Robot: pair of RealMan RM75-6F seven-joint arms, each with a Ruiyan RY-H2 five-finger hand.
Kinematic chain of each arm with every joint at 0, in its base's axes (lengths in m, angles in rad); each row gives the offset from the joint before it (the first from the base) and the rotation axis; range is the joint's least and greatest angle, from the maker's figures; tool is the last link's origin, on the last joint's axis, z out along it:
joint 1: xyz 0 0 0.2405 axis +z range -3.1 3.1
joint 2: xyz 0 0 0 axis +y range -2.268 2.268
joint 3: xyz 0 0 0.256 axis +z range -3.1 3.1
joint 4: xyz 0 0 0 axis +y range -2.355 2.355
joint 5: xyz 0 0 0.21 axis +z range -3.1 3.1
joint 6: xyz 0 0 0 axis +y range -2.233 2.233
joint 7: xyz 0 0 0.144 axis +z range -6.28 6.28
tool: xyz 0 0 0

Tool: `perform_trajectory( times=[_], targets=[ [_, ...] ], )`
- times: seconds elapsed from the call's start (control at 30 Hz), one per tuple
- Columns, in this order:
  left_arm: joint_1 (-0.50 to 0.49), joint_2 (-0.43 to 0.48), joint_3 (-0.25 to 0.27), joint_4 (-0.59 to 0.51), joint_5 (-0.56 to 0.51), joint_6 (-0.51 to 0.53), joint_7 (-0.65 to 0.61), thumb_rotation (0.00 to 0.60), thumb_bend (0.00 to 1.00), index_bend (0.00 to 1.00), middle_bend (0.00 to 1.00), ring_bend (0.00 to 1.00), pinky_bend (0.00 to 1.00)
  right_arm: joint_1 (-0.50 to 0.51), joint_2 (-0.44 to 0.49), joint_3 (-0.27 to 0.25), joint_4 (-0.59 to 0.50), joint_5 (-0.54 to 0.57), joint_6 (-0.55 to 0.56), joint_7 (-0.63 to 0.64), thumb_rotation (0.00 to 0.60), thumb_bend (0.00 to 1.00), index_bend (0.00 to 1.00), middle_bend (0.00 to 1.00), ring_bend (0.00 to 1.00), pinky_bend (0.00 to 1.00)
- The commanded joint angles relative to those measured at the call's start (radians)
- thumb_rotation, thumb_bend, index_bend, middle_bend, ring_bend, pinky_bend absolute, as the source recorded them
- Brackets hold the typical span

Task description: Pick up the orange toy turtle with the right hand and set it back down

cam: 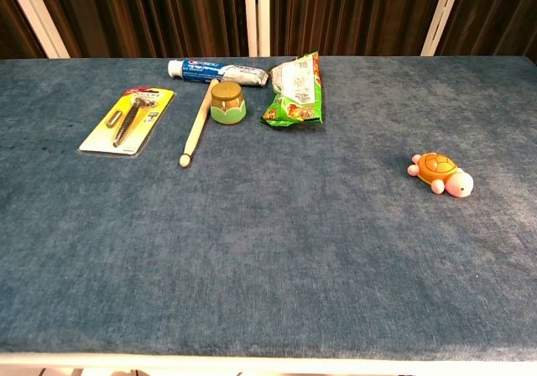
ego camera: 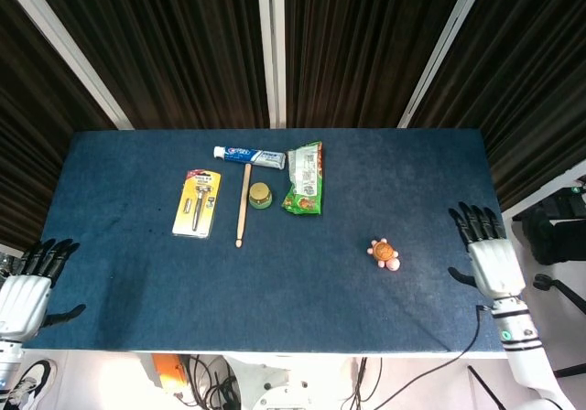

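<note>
Near the right edge of the blue cloth table (ego camera: 137, 273), right robot hand (ego camera: 486, 254) open, holding nothing, fingers spread. Well apart to its left, small orange plastic toy turtle with pink head and feet (ego camera: 384, 253) lying free, long axis diagonal, head toward the robot. Far nearer to this hand than to the left robot hand (ego camera: 27, 286), also open.

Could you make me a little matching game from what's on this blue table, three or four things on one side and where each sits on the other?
Things:
1. toy turtle
2. toothpaste tube
3. yellow card pack
4. green snack bag

Places:
A. furthest left of the group
B. alone on the right part of the table
C. along the far edge of the group
D. right end of the group

Pairs: 1-B, 2-C, 3-A, 4-D
</note>
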Motion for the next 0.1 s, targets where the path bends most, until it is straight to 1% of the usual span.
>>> perform_trajectory(
  times=[0.03, 0.1],
  targets=[
    [0.0, -0.007, -0.002, 0.006, 0.004, 0.006, 0.0, 0.6, 0.0, 0.1, 0.06, 0.0, 0.0, -0.075, 0.045, -0.032, -0.012, 0.046, 0.038, 0.048, 0.6, 0.0, 0.0, 0.0, 0.0, 0.0],
    [0.0, -0.013, -0.003, 0.01, 0.007, 0.011, 0.003, 0.6, 0.0, 0.1, 0.06, 0.0, 0.0, -0.088, 0.048, -0.031, -0.004, 0.049, 0.043, 0.066, 0.6, 0.0, 0.0, 0.0, 0.0, 0.0]
  ],
)
